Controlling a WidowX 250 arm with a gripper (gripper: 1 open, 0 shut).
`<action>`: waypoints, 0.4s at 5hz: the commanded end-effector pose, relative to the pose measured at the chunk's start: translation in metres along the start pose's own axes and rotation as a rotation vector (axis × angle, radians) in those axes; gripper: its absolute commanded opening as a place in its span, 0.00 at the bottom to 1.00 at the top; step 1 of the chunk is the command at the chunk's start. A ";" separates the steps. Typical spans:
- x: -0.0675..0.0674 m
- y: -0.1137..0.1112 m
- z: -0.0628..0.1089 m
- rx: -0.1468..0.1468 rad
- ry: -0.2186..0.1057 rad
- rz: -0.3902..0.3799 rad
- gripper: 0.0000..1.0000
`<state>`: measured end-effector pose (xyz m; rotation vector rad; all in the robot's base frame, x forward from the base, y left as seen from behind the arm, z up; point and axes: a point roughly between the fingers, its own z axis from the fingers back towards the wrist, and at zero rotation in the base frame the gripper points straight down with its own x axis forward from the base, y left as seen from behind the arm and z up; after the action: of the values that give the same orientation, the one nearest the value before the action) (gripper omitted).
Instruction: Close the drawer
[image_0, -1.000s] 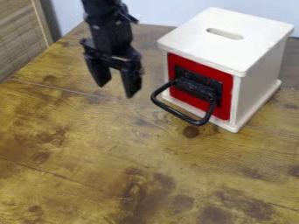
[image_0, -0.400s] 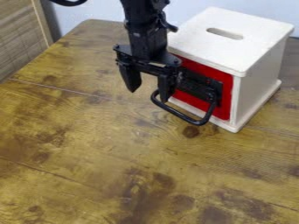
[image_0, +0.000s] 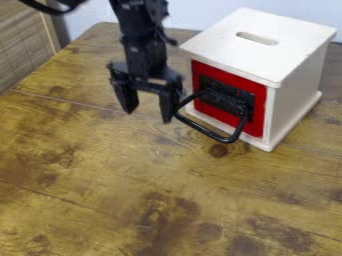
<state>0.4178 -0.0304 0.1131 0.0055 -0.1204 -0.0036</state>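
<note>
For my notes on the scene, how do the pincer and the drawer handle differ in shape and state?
The pincer has two separate fingers, standing open; the handle is one continuous loop. The pincer hangs from the arm above the table, whereas the handle sticks out from the red drawer front. Both are black.

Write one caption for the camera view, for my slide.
The open black hand hovers beside the loop handle of the red-fronted drawer.
</note>
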 end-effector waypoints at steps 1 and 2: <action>0.006 -0.001 0.056 0.003 -0.069 0.034 1.00; 0.009 -0.011 0.055 0.002 -0.073 0.055 1.00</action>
<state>0.4178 -0.0354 0.1389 0.0057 -0.1121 0.0664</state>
